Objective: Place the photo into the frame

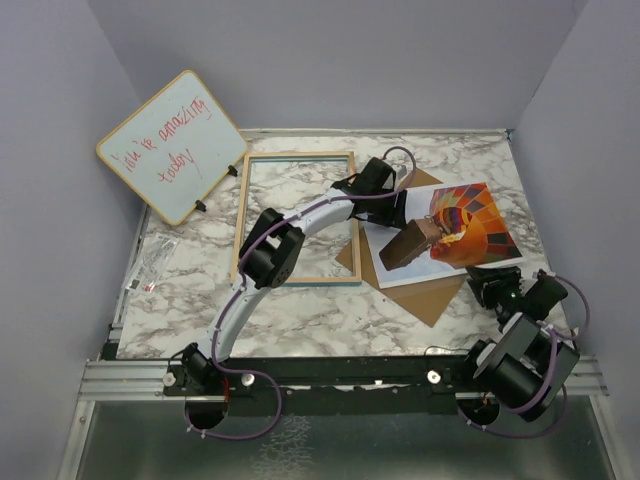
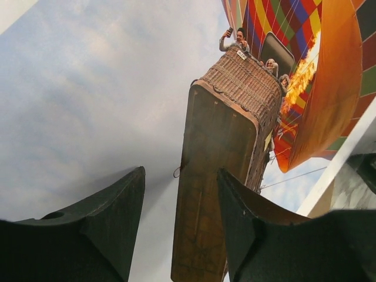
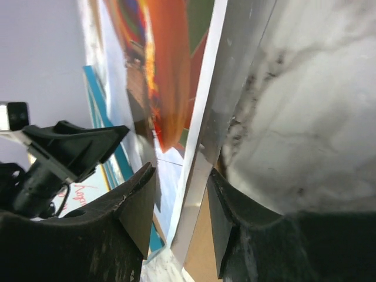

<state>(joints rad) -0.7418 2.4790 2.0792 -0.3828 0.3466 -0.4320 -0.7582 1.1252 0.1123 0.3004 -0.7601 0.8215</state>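
Marble-patterned table (image 1: 300,310) between plain grey walls carries the frame (image 1: 241,215), lying flat at the left with the table showing through its open middle. The photo (image 1: 480,225) lies face up to its right on a brown backing board (image 1: 430,295), well outside the frame. The left gripper (image 2: 181,173) hovers low over the print, jaws half open and empty. The right gripper (image 3: 182,173) straddles the print's white edge with its jaws part open, likely about to pinch and lift it.

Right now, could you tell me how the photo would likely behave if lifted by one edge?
The photo looks paper-thin, so probably light and floppy. Lying on the backing board, it might slide if pushed.
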